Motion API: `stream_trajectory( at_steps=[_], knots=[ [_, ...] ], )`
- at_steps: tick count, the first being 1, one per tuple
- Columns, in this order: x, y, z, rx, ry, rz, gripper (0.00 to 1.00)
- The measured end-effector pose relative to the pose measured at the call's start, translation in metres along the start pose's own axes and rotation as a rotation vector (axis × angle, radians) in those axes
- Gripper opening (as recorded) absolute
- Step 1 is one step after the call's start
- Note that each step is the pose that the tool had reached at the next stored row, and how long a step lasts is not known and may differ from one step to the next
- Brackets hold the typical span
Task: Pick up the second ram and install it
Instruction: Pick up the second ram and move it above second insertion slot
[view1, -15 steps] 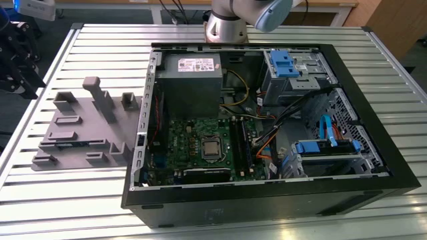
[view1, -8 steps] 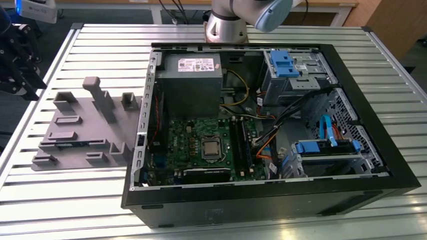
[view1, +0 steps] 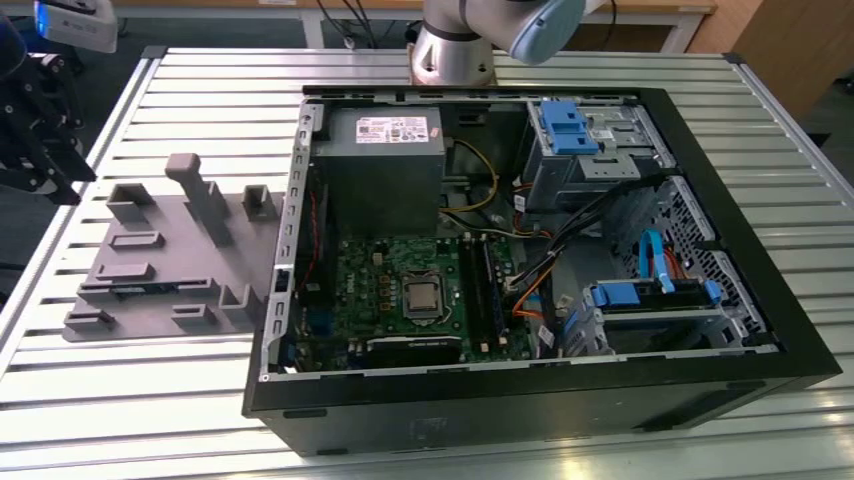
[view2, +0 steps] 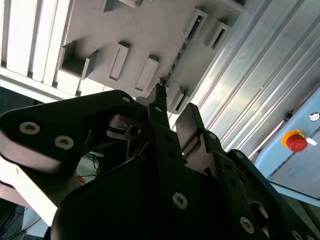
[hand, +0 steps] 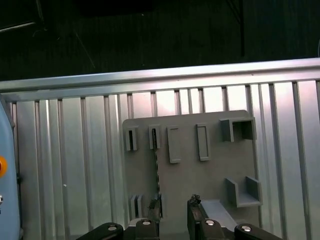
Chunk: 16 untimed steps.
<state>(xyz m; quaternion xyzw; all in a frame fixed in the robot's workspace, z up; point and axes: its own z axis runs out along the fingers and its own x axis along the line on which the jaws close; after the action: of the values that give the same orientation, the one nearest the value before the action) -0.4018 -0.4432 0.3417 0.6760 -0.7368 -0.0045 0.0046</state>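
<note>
The second ram stands on edge in the slots of a grey fixture plate, so it shows as a thin dark strip. In the second wrist view the ram runs as a thin studded line across the plate. My gripper hovers above the near end of the plate, open, with nothing between its fingers. One fingertip lines up with the strip's near end; they do not touch. In the exterior view the gripper hangs above the table at that view's left. The fingers point at the fixture.
An open computer case lies on the slatted metal table. Inside it are a green motherboard with dark memory slots, a power supply and blue drive clips. The grey fixture sits just beside the case.
</note>
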Motion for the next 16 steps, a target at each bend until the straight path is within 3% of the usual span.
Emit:
stream_trajectory(
  at_steps=[16],
  knots=[
    [0.0021,-0.0003,0.0118,-0.0014,0.0011,-0.014,0.36]
  ],
)
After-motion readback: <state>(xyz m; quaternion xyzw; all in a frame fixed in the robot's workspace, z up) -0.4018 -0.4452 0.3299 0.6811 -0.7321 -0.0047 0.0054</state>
